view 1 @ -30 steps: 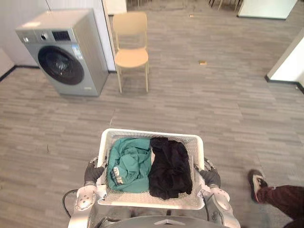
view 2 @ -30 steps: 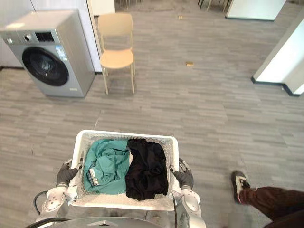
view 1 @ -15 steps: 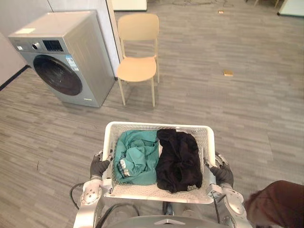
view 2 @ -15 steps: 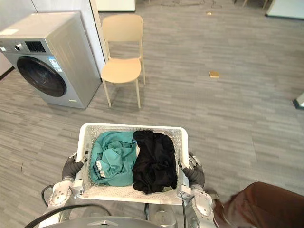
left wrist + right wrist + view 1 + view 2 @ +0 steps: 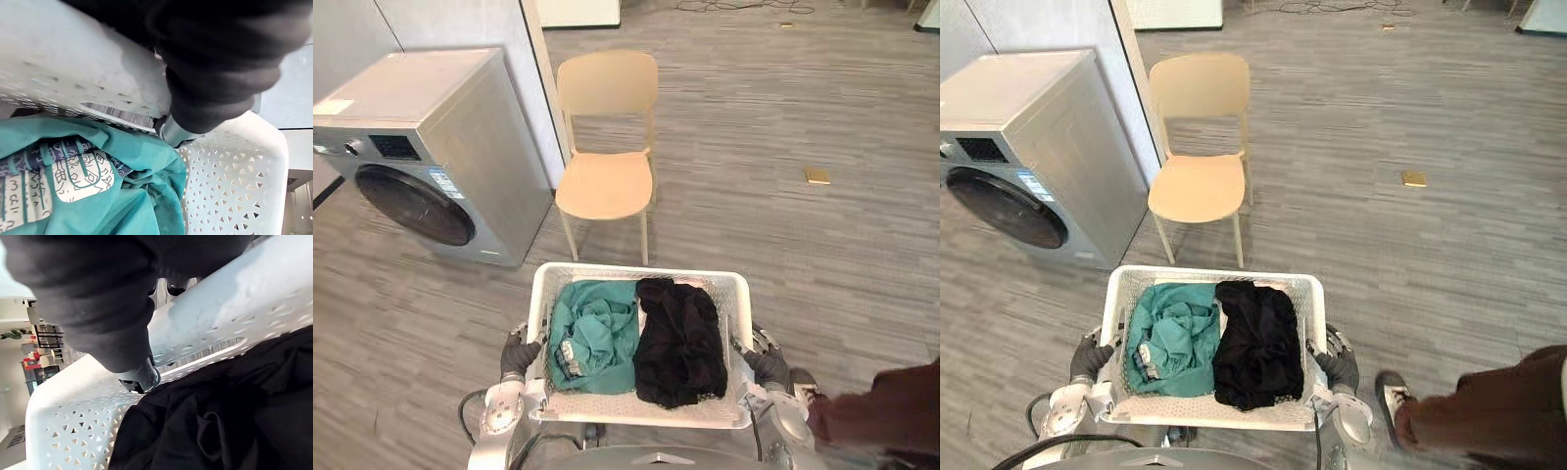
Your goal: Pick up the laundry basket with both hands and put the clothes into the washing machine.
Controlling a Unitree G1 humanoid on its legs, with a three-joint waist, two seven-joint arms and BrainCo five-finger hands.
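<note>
You hold the white laundry basket (image 5: 607,271) raised off the floor, left hand (image 5: 518,356) and right hand (image 5: 767,367) each with fingers curled round a side handle. A teal garment (image 5: 592,333) and a black garment (image 5: 680,338) lie side by side inside. The washing machine (image 5: 421,157) stands ahead to the left and its round door looks closed, so both busy hands may leave you stuck there. The beige chair (image 5: 604,181) just beside it could catch a basket corner. A person's leg (image 5: 881,411) near your right hand risks a bump, and any tilt could spill clothes.
</note>
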